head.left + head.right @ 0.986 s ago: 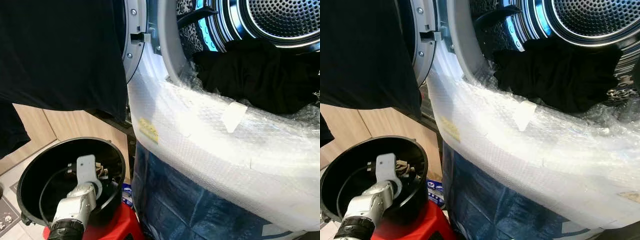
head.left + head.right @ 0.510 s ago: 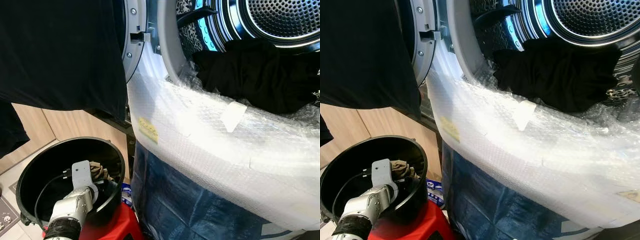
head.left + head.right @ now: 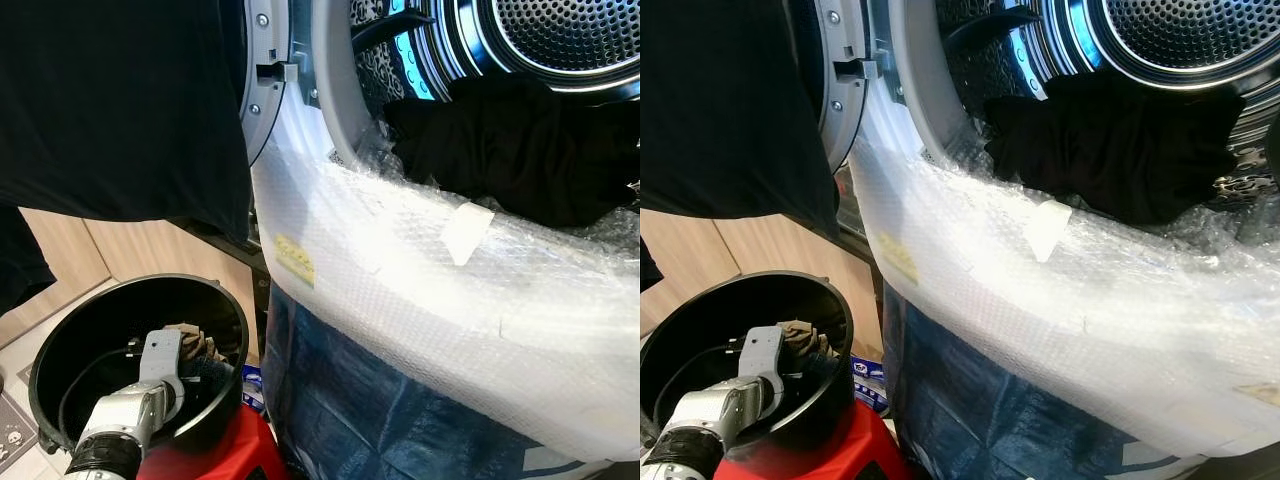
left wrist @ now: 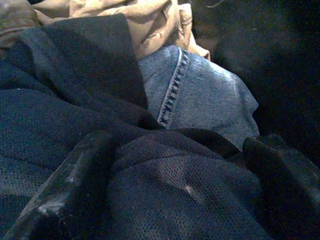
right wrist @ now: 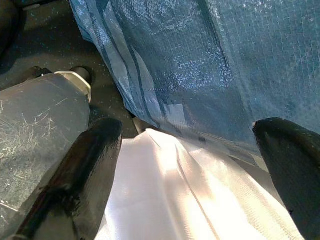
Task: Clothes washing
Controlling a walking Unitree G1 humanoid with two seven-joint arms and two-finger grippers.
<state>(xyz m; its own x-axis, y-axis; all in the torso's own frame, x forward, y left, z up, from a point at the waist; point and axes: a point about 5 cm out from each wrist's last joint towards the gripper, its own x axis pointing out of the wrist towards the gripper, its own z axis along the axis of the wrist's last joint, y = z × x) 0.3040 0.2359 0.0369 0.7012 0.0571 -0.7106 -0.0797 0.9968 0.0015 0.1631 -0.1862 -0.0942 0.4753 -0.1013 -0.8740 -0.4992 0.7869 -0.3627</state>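
Left wrist view shows our left gripper (image 4: 175, 200) spread wide over dark mesh cloth (image 4: 165, 195) in the bucket (image 3: 215, 300), gripping nothing visible; fingertips are in view. Our right gripper (image 5: 190, 170) hangs open beside a blue bag (image 5: 200, 65).

One black bucket (image 3: 60, 350), one washer drum (image 3: 560, 40) and three garments beside the bucket's wall were counted.

Dark mesh garment (image 4: 165, 200), denim (image 4: 200, 100), tan cloth (image 4: 145, 20) heaped in black basket (image 3: 225, 400).
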